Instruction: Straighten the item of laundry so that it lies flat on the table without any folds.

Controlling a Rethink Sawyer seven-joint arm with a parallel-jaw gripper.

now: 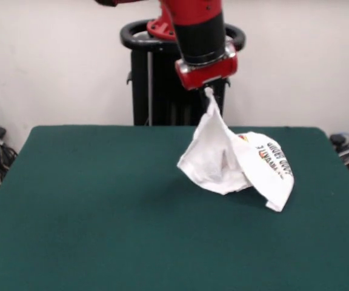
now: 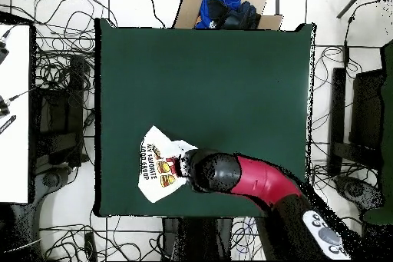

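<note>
Tool point(image 1: 208, 91): pinching a peak of the T-shirt point(image 1: 238, 160), raised above the surface point(image 1: 102, 206).
Shirt: hangs bunched, lower folds resting near the robot-side edge, toward one corner.
Handling: light, limp, likely to drape and crease.
Grip advice: hem corners or shoulders.

front cam: you're looking across the table point(image 1: 102, 206) toward the arm, a bit above tabletop height, fairly close
overhead cam: straight down from high up, whole table point(image 2: 207, 82) plus cabled floor
shared: both catch the green top, just flipped half round
</note>
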